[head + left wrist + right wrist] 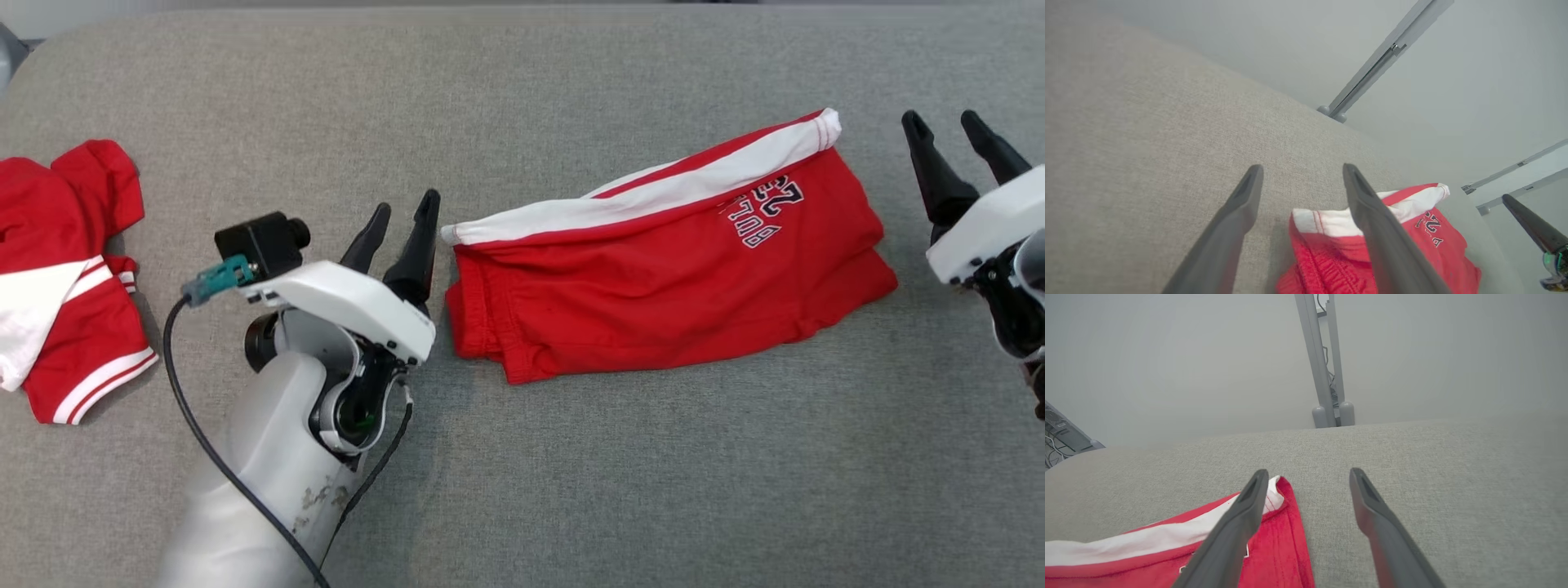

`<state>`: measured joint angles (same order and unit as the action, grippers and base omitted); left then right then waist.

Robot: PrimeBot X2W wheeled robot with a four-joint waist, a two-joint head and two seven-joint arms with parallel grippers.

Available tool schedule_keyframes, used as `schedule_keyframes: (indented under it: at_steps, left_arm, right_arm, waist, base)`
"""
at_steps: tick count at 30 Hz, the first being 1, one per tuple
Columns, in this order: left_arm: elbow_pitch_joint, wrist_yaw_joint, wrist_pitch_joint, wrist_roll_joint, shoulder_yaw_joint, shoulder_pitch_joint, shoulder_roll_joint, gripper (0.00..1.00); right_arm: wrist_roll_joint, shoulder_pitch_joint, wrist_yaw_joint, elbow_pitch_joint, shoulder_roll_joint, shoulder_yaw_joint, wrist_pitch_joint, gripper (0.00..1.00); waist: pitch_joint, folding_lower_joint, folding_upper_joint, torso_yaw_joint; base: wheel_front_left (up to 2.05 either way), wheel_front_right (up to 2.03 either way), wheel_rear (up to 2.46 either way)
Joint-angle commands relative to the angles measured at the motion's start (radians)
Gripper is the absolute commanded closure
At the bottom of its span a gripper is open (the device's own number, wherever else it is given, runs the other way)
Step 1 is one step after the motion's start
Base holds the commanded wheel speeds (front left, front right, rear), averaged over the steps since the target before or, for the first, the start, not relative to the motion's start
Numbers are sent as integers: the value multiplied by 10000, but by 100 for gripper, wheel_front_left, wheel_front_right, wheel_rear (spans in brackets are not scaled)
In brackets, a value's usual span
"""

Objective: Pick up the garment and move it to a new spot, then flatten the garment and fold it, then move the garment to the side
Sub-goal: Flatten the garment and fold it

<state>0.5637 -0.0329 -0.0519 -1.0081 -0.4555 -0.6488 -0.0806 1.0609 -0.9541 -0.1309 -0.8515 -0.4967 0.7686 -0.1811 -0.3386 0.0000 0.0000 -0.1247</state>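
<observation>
One big grey soft top takes up most of the head view. It is flat, so cloth can lie on it and slide. A bit right of the middle lie the red shorts, the garment I am working on. They look folded to me, one layer on top of another, so I think the folding is done and only the move to the side is left. Far to the left, near the edge, lies another red and white piece of clothing. It is bunched up and well apart from the shorts. My left gripper sits just beside the left end of the shorts, with its fingers spread and nothing in them. My right gripper sits near the right end, also spread and empty. I think each one is at an end because that is where I would grab, so the fold does not fall open when I lift. I see lots of bare grey room in front of the shorts, and behind them up to the far edge. The left side has less room because of the other clothing. A white stripe runs along the far edge of the shorts, and small letters sit near their right end.
</observation>
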Motion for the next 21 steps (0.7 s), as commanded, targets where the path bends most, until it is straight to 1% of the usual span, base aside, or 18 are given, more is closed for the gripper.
schedule_keyframes:
  at_steps: [1, 6, 7, 8, 13, 14, 18, 21]
  left_arm:
    - [93, 56, -370, 312, -86, 196, -167, 0]
    - [389, 44, -1508, 903, -252, 851, -296, 0]
    - [472, -5, -1790, 1132, -273, 1101, -347, 0]
    - [499, -37, -1973, 1378, -241, 1349, -416, 0]
    - [226, -201, -2140, 2203, 38, 2090, -599, 0]
    - [-134, -242, -2130, 2687, 358, 2496, -624, 0]
    - [-785, -226, -2136, 3527, 994, 3450, -535, 0]
    - [-1157, -271, -2137, 4320, 1293, 4171, -465, 0]
  right_arm:
    - [-140, 284, 3, 24, -48, 24, -256, 0]
    - [-1110, 1052, 5, 86, -137, 42, -778, 0]
    - [-1615, 1340, 3, 158, -118, -129, -834, 0]
    - [-2247, 1607, 5, 490, -102, -678, -853, 0]
    - [-3986, 3113, 5, 1702, 210, -2482, -840, 0]
    - [-4645, 3861, 5, 2223, 425, -3238, -842, 0]
    - [-5707, 5254, 5, 3158, 1003, -4542, -842, 0]
    - [-6356, 6171, 5, 3690, 1426, -5290, -843, 0]
  waist:
    - [400, 0, 0, 226]
    - [1081, 0, 0, 556]
    - [1323, 0, 0, 693]
    - [1549, 0, 0, 823]
    - [2123, 0, 0, 1076]
    - [2325, 0, 0, 1134]
    - [2689, 0, 0, 1221]
    - [2926, 0, 0, 1236]
  base:
    - [0, 0, 0]
    - [0, 0, 0]
    - [0, 0, 0]
    - [0, 0, 0]
    - [0, 0, 0]
    - [0, 0, 0]
    - [0, 0, 0]
    - [0, 0, 0]
